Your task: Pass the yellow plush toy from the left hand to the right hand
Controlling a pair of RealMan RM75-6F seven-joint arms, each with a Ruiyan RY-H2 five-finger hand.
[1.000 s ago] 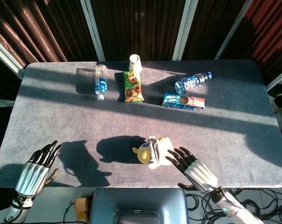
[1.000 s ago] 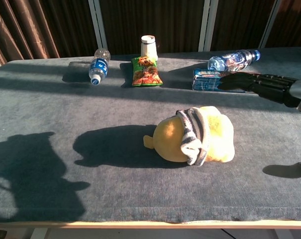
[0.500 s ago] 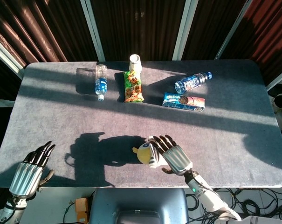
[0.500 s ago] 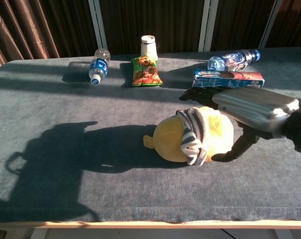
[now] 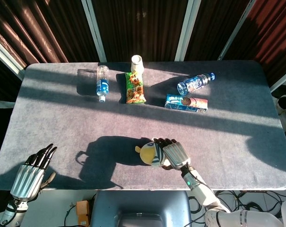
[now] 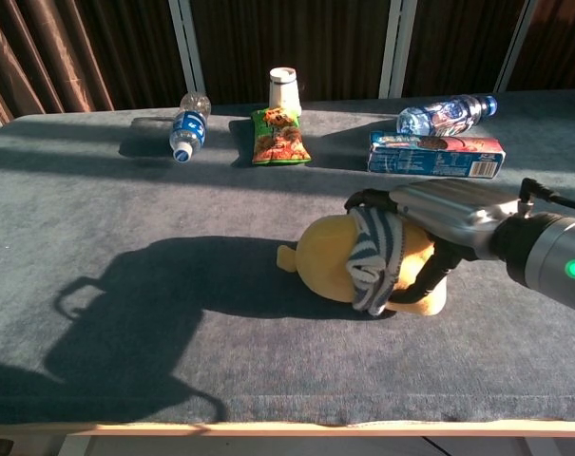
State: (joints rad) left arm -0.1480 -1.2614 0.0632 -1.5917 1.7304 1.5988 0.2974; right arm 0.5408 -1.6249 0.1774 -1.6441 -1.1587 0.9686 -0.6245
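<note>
Yellow plush toy [image 6: 363, 261] is the thing at stake, and it lies on the grey table [image 5: 57, 123] near the front edge, a little right of centre, with a striped cloth band around its middle.

Starting at the left: the left hand [image 5: 31, 172] hovers by the table's front left corner, fingers stretched out and apart, holding nothing, well away from the toy. Along the far side of the table, from left to right, lie a clear water bottle [image 5: 101, 83], a green snack packet [image 5: 135, 88] with a white cup [image 5: 137, 63] just behind it, a second water bottle [image 5: 195, 83] on its side, and a blue carton [image 5: 186, 102] just in front of that bottle.

Further right at the front, the right hand [image 6: 449, 214] rests over the toy's top, its fingers curling down over the far side and the thumb tucked against the near side, so it looks clamped on the plush while the toy sits on the cloth.

Judging by this, the step in hand is the right hand's taking of the toy. The next move calls for a firm squeeze on the soft body, then a clean lift off the table without the plush slipping out.
</note>
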